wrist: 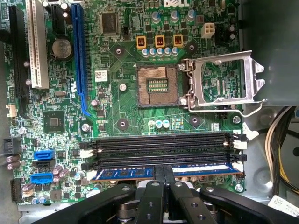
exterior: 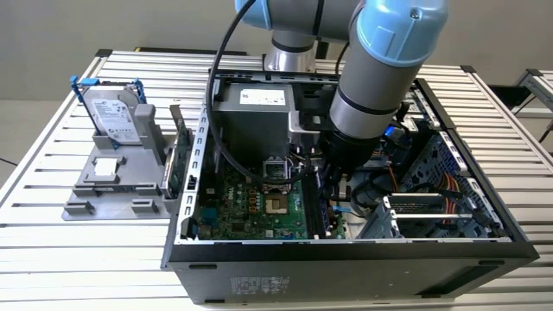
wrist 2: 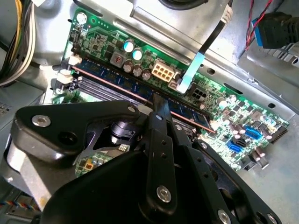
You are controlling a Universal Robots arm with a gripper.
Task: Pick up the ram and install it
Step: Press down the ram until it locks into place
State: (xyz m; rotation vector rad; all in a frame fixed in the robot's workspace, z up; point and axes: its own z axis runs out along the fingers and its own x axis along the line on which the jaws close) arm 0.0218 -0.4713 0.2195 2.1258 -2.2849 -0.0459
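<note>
The ram (wrist: 122, 173) sits in its slot under the fingers (wrist: 155, 184).

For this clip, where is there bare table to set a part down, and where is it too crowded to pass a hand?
Free: the slatted table in front of the grey holder, and the strip behind the hard drive. Crowded: inside the computer case, where the arm reaches down, and at the gripper, which presses on the ram at the black slots.

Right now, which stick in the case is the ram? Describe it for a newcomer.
Start at the open computer case and its green motherboard. Below the bare CPU socket run parallel black slots. The ram is the bluish stick in the outermost slot, at the gripper.
</note>
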